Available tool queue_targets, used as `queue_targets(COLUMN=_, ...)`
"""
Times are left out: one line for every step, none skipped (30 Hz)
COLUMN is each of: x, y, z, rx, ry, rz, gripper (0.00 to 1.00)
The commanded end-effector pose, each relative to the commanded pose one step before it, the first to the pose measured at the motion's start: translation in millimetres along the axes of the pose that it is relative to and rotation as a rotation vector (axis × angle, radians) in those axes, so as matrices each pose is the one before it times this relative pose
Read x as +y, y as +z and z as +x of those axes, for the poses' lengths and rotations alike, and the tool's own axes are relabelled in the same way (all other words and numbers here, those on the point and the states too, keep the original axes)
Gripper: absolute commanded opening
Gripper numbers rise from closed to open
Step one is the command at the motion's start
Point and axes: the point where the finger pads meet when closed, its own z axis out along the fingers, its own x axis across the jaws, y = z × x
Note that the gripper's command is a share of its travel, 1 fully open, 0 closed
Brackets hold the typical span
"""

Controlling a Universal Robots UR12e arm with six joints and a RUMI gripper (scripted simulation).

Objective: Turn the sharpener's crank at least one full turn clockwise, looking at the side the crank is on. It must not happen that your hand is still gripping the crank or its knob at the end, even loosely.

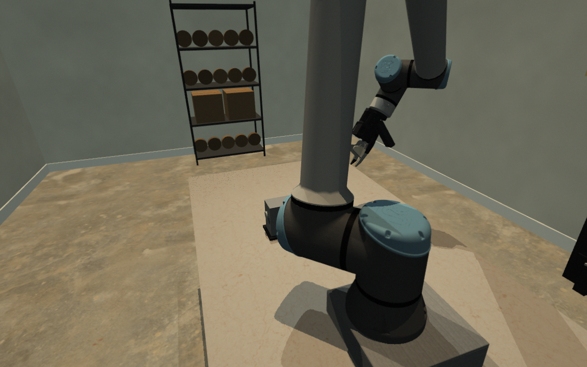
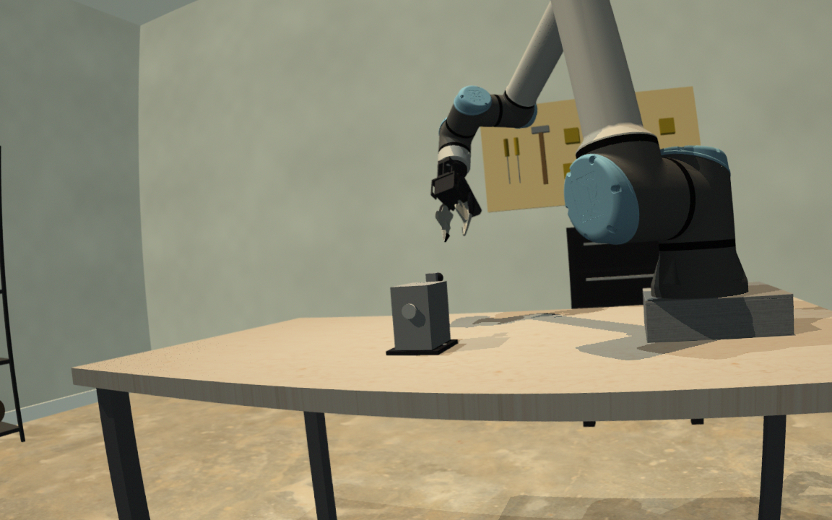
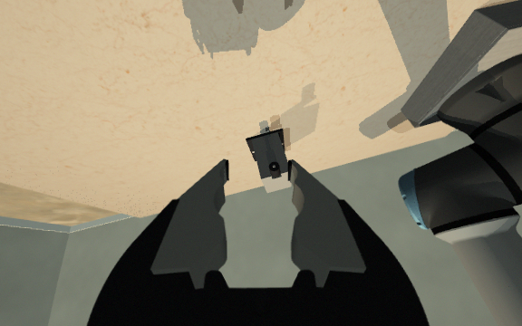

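Approach step: the gripper [image 2: 453,227] is hanging in the air above the sharpener [image 2: 417,315], with the crank not yet touched.

The sharpener is standing upright on its dark base on the table [image 2: 276,362], well clear of the arm's pedestal [image 2: 774,316]. The crank handle [image 2: 433,276] is poking up at the box's top far edge. The jaws are standing partly open and gripping nothing. Judging from this, the next move is calling for a descent toward that far side, lining the fingers around the handle before closing and starting the clockwise turn.
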Motion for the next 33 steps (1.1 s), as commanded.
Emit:
queue_targets(x=14.86, y=12.57, z=2.49, rx=-0.02265, ry=-0.06424, rz=0.01668, gripper=0.32)
queue_targets(x=3.66, y=3.32, z=0.78, rx=-0.00834, ry=-0.02576, rz=0.00616, gripper=0.32)
queue_targets(x=3.7, y=3.29, z=0.71, rx=0.0, ry=0.0, rz=-0.00001, gripper=0.32)
queue_targets(x=3.7, y=3.29, z=0.71, rx=0.0, ry=0.0, rz=-0.00001, gripper=0.32)
queue_targets(x=3.7, y=3.29, z=0.71, rx=0.0, ry=0.0, rz=-0.00001, gripper=0.32)
queue_targets(x=3.7, y=3.29, z=0.71, rx=0.0, ry=0.0, rz=-0.00001, gripper=0.32)
queue_targets(x=3.7, y=3.29, z=0.71, rx=0.0, ry=0.0, rz=-0.00001, gripper=0.32)
queue_targets(x=0.0, y=0.0, z=0.0, rx=0.0, ry=0.0, rz=0.0, gripper=0.32)
queue_targets(x=0.0, y=0.0, z=0.0, rx=0.0, ry=0.0, rz=0.0, gripper=0.32)
queue_targets(x=3.7, y=3.29, z=0.71, rx=0.0, ry=0.0, rz=-0.00001, gripper=0.32)
queue_targets(x=3.7, y=3.29, z=0.71, rx=0.0, ry=0.0, rz=-0.00001, gripper=0.32)
queue_targets(x=1.19, y=1.06, z=0.23, rx=0.0, ry=0.0, rz=0.0, gripper=0.32)
queue_targets(x=3.55, y=3.34, z=1.09, rx=-0.0097, ry=-0.03121, rz=0.00656, gripper=0.32)
queue_targets(x=3.61, y=3.31, z=1.01, rx=-0.0097, ry=-0.0312, rz=0.00656, gripper=0.32)
queue_targets(x=3.66, y=3.28, z=0.92, rx=-0.00843, ry=-0.02712, rz=0.0057, gripper=0.32)
queue_targets(x=3.7, y=3.25, z=0.86, rx=0.0, ry=0.0, rz=-0.00001, gripper=0.32)
queue_targets(x=3.7, y=3.25, z=0.86, rx=0.0, ry=0.0, rz=-0.00001, gripper=0.32)
queue_targets(x=3.7, y=3.25, z=0.86, rx=0.0, ry=0.0, rz=-0.00001, gripper=0.32)
queue_targets(x=3.7, y=3.25, z=0.86, rx=0.0, ry=0.0, rz=-0.00001, gripper=0.32)
queue_targets(x=3.7, y=3.25, z=0.86, rx=0.0, ry=0.0, rz=-0.00001, gripper=0.32)
queue_targets(x=3.7, y=3.25, z=0.86, rx=0.0, ry=0.0, rz=-0.00001, gripper=0.32)
queue_targets(x=3.7, y=3.25, z=0.86, rx=0.0, ry=0.0, rz=-0.00001, gripper=0.32)
queue_targets(x=1.2, y=1.05, z=0.27, rx=0.0, ry=0.0, rz=0.0, gripper=0.32)
queue_targets(x=0.0, y=0.0, z=0.0, rx=0.0, ry=0.0, rz=0.0, gripper=0.32)
queue_targets(x=0.0, y=0.0, z=0.0, rx=0.0, ry=0.0, rz=0.0, gripper=0.32)
queue_targets(x=0.0, y=0.0, z=0.0, rx=0.0, ry=0.0, rz=0.0, gripper=0.32)
queue_targets(x=3.57, y=3.28, z=1.23, rx=-0.00947, ry=-0.03144, rz=0.00573, gripper=0.32)
queue_targets(x=3.62, y=3.25, z=1.15, rx=-0.00947, ry=-0.03144, rz=0.00573, gripper=0.32)
queue_targets(x=3.68, y=3.22, z=1.07, rx=-0.00855, ry=-0.02841, rz=0.00518, gripper=0.32)
queue_targets(x=3.72, y=3.19, z=0.99, rx=0.0, ry=0.0, rz=-0.00001, gripper=0.32)
queue_targets(x=3.72, y=3.19, z=0.99, rx=0.0, ry=0.0, rz=-0.00001, gripper=0.32)
queue_targets(x=3.72, y=3.19, z=0.99, rx=0.0, ry=0.0, rz=-0.00001, gripper=0.32)
queue_targets(x=3.72, y=3.19, z=0.99, rx=0.0, ry=0.0, rz=-0.00001, gripper=0.32)
